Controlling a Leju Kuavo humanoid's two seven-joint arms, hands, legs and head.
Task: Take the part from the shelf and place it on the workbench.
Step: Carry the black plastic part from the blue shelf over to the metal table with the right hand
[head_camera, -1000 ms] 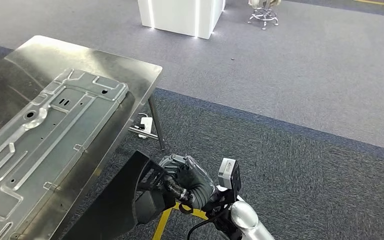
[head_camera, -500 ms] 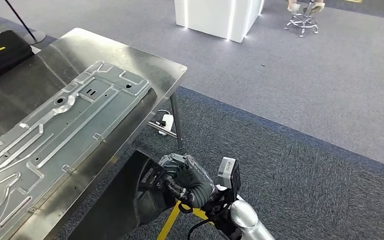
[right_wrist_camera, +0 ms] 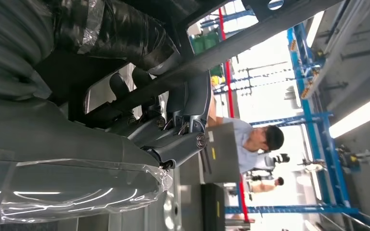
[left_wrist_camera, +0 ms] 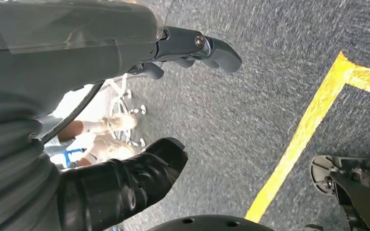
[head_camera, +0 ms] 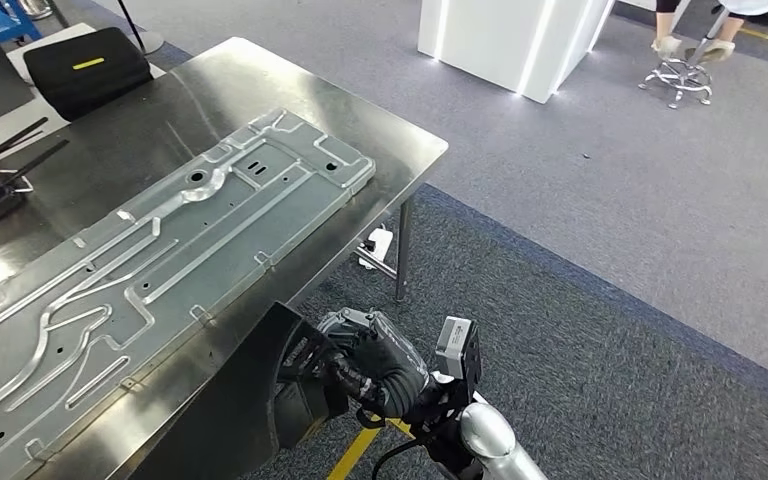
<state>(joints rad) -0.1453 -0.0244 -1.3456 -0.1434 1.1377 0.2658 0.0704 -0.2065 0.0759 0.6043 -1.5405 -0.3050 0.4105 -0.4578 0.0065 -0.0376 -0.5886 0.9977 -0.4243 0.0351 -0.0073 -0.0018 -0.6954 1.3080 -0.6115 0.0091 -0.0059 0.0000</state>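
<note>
I have the black angular plastic part (head_camera: 260, 400) gripped in the right robot hand (head_camera: 380, 365), off the shelf, beside the steel surface (head_camera: 380, 120) but not yet on it; the left robot hand (left_wrist_camera: 173, 106) hangs with fingers apart, holding nothing.

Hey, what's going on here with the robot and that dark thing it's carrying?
The robot's right hand grips a black part and carries it low, beside the near edge of a steel workbench. The part is not on the bench yet. A large stamped metal panel lies along the benchtop, with black cases at the far end. In the left wrist view the left hand hangs over the grey carpet with its fingers apart, holding nothing. A person sits on a stool in the background.
</note>
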